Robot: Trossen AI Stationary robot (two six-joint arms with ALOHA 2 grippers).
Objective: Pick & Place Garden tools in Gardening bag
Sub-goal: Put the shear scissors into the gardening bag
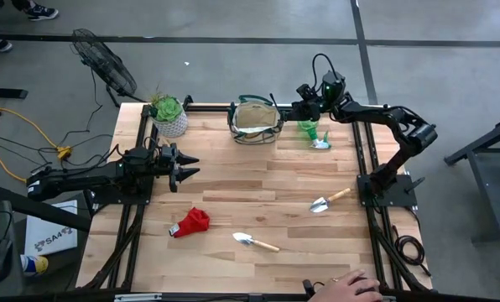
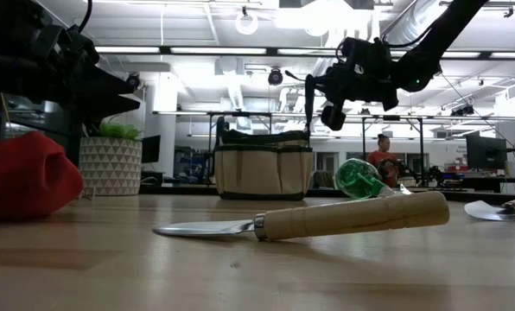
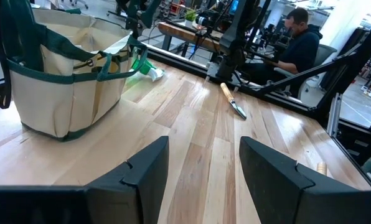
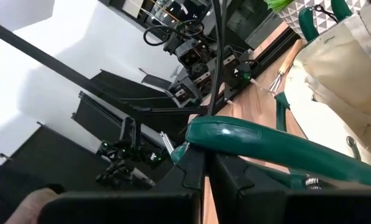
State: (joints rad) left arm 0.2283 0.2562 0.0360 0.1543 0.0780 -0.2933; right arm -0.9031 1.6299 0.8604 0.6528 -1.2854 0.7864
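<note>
- Tabletop [image 1: 233, 180] — pale wood planks, carrying everything below.
- Gardening bag [image 1: 256, 122] stands at the far edge, centre.
- Right pincer [image 1: 301, 91] hangs just right of the bag, fingers pressed together on the green handle of the bag [image 4: 266, 146].
- Left pincer [image 1: 185, 165] waits at the left, half open and empty.
- Red cloth [image 1: 190, 223] lies near-left.
- One trowel [image 1: 255, 242] lies near-centre — another trowel [image 1: 329, 200] to the right.
- Green plastic piece [image 1: 313, 134] lies right of the bag.
</note>
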